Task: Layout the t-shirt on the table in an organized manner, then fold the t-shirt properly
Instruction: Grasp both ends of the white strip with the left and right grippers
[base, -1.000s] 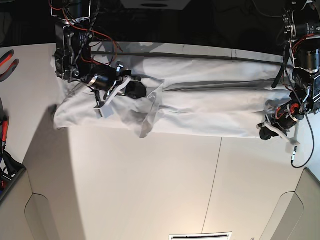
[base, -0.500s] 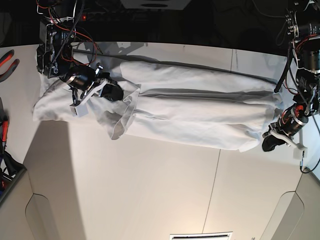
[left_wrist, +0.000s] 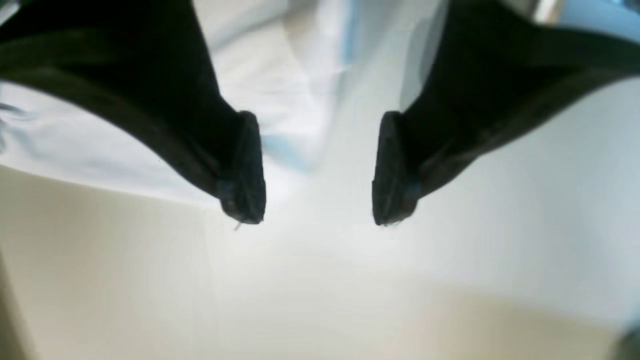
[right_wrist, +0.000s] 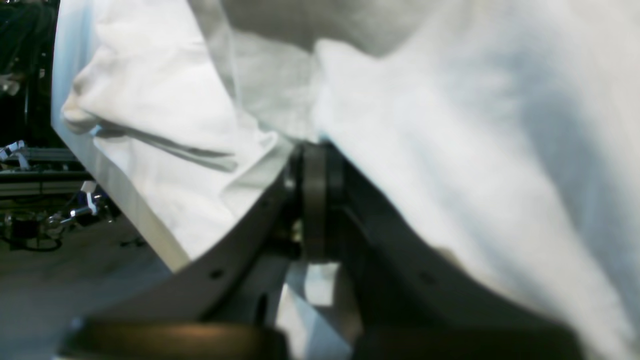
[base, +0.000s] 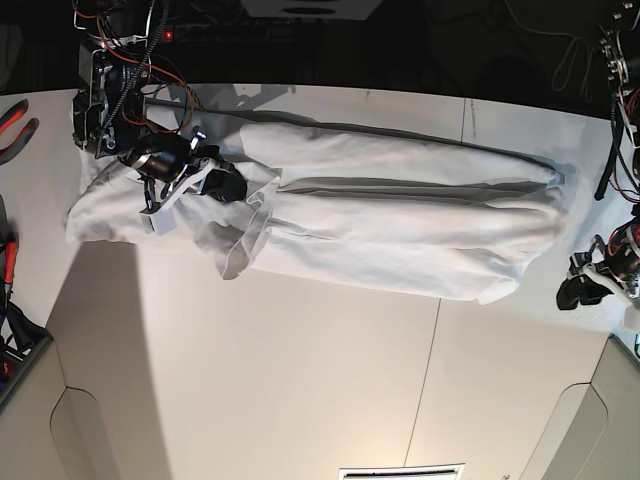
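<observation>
The white t-shirt (base: 380, 225) lies stretched in a long band across the far part of the table (base: 300, 380). At its left end, my right gripper (base: 225, 187) is shut on a fold of the cloth. The right wrist view shows the closed pads (right_wrist: 315, 200) pinching the t-shirt (right_wrist: 450, 150). My left gripper (base: 578, 290) hangs open just past the shirt's right end and touches nothing. In the left wrist view its two dark fingertips (left_wrist: 245, 170) stand wide apart, the gripper (left_wrist: 315, 217) over bare table (left_wrist: 300, 300), with the t-shirt (left_wrist: 300, 75) behind them.
Red-handled pliers (base: 15, 125) and other tools (base: 8, 260) lie at the table's left edge. A thin dark seam (base: 430, 370) runs down the tabletop. The far edge drops into darkness behind both arm bases. A white grille (base: 400, 472) sits at the near edge.
My left gripper has opened, let go of the shirt's right end and drawn away to the right. The right gripper first dragged the shirt leftward and has since held still.
</observation>
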